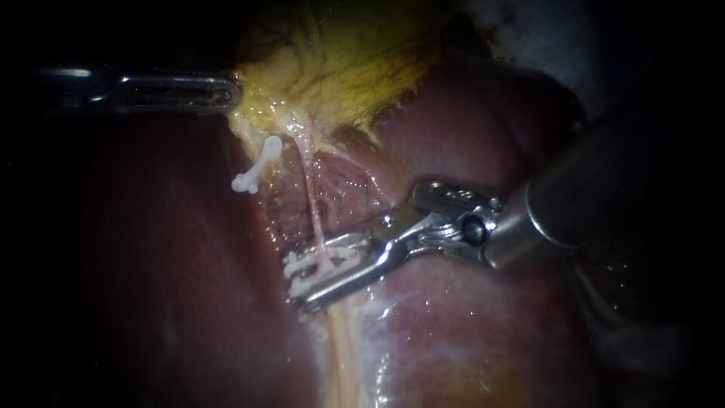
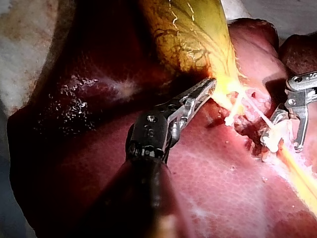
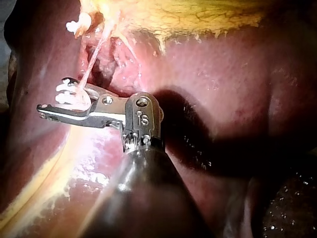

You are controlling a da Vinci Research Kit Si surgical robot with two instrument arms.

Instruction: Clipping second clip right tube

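White clip [image 1: 306, 266] in right instrument [image 1: 302, 284] straddles the tube [image 1: 311, 198].

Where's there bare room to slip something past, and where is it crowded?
Free: liver below the left instrument and below the right instrument. Crowded: between gallbladder and right instrument, around the tube, the upper clip and the held clip.

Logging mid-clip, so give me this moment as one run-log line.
left instrument: jaws shut on gallbladder | right instrument: jaws astride right tube, holding white clip | another clip: left of that tube
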